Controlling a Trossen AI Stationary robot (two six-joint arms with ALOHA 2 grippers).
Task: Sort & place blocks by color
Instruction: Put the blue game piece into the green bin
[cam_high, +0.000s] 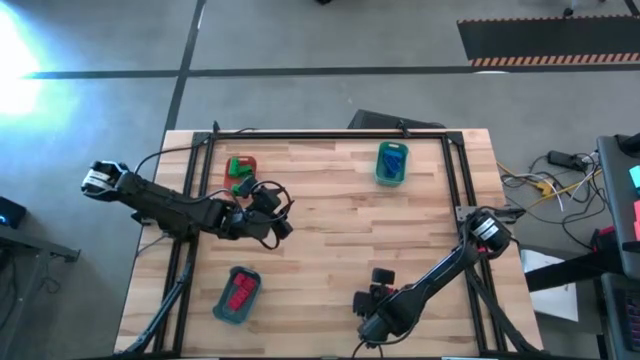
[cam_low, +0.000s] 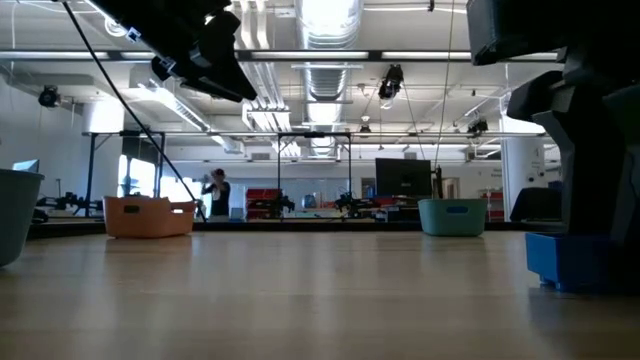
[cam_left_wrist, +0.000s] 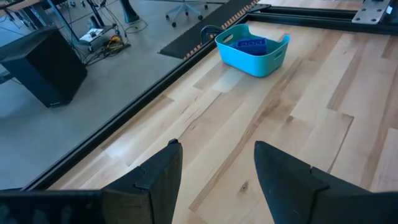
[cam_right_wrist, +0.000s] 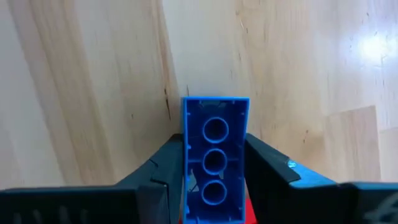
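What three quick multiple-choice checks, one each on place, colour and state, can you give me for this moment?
1. The teal tray with blue bricks sits:
A. far right part of the table
B. near left corner
C. table centre

2. The brick in the right gripper is:
A. red
B. green
C. blue

3. The left gripper is:
A. shut on a brick
B. open, holding nothing
C. inside a tray

Answers: 1 A, high view shows it there. 2 C, right wrist view shows a blue underside. 3 B, its fingers stand apart over bare wood.
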